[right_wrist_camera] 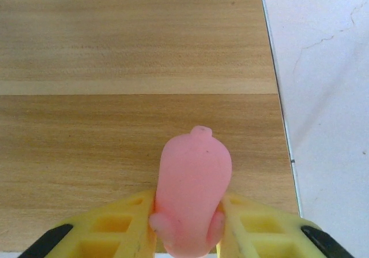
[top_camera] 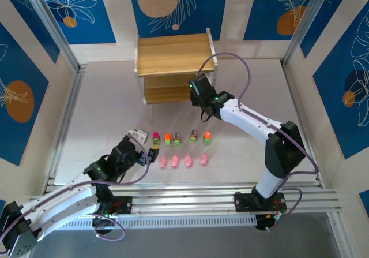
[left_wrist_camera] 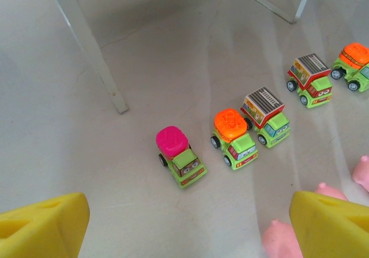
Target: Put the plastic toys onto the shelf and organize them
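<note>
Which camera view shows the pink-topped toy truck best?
The left wrist view: the pink-topped toy truck sits close, showing wheels and face. In the top external view the truck is a tiny speck, its details lost.

Bright, even light; soft shadows under the toy trucks (left_wrist_camera: pixel 180 164); left jaws blurred up close.

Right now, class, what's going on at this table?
The right arm grips a pink figure in its jaws at the shelf. The left arm hovers with open jaws by the toy trucks. Five trucks and four more pink figures stand in two rows on the table, not yet shelved.
</note>
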You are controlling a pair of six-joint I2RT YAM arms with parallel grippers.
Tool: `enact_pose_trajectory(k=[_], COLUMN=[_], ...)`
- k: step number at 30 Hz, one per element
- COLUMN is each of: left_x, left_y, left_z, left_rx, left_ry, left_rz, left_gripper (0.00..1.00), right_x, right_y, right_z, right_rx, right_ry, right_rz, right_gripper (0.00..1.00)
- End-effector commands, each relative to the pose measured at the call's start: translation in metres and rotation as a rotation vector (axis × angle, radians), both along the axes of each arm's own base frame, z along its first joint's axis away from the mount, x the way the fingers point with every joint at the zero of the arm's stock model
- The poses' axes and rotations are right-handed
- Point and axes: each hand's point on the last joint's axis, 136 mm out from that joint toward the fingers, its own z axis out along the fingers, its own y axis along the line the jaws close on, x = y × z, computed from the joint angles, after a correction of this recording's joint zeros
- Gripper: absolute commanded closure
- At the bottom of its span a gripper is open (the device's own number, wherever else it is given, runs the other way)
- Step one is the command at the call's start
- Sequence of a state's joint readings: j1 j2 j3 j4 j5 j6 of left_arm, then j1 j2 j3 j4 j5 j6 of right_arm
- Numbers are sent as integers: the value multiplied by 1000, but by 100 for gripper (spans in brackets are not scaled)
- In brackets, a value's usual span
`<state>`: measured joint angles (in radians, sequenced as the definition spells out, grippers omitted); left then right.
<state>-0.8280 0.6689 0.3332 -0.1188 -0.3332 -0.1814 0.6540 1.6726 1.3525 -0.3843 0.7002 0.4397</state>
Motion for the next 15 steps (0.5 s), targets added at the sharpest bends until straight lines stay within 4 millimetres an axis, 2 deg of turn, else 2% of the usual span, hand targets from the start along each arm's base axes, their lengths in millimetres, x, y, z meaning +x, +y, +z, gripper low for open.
enact_pose_trajectory(k=[1,15], left_x=[0,0], left_y=[-2,-3], left_z=[5,5], left_rx=[-8,-10], left_ry=[-19,-18], left_rz=[-6,-8], left_gripper=[10,10], right_x=[13,13], right_y=[0,-3], right_z=[12,6], right_rx=[17,9], right_ry=[-44,-36], right_rz=[-35,-59], right_gripper=[70,59])
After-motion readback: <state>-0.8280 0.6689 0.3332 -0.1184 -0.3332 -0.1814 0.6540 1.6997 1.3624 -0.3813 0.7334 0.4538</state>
